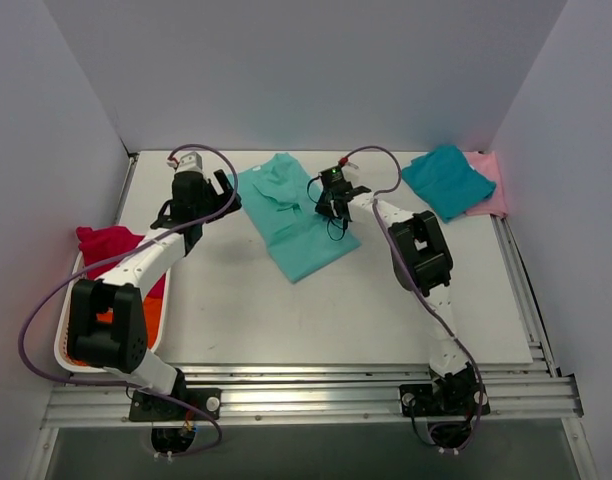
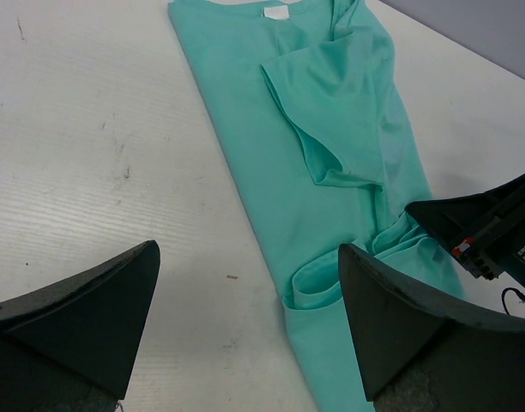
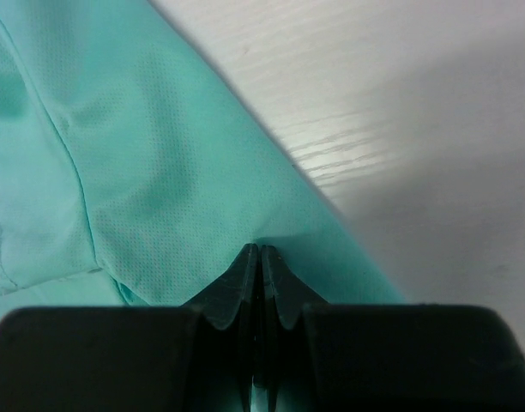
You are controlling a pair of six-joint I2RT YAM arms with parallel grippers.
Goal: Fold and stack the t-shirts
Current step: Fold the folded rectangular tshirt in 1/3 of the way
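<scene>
The light mint-green t-shirt point(image 1: 291, 225) lies on the table, its sides folded in to a long strip. It also shows in the left wrist view point(image 2: 314, 129) and the right wrist view point(image 3: 142, 154). My right gripper point(image 1: 332, 210) is shut on the shirt's right edge point(image 3: 260, 251), and the cloth tents at its tips. My left gripper point(image 1: 226, 190) is open and empty well above the table by the shirt's left edge point(image 2: 248, 257). The darker teal shirt point(image 1: 446, 180) lies folded on the pale pink shirt point(image 1: 489, 185) at the back right. The magenta-red shirt point(image 1: 106, 243) hangs over the basket, and the orange shirt point(image 1: 151, 325) lies inside it.
The white mesh basket point(image 1: 61, 340) stands at the table's left edge beside the left arm. White walls close in the left, back and right sides. The right gripper's body shows in the left wrist view point(image 2: 485, 227).
</scene>
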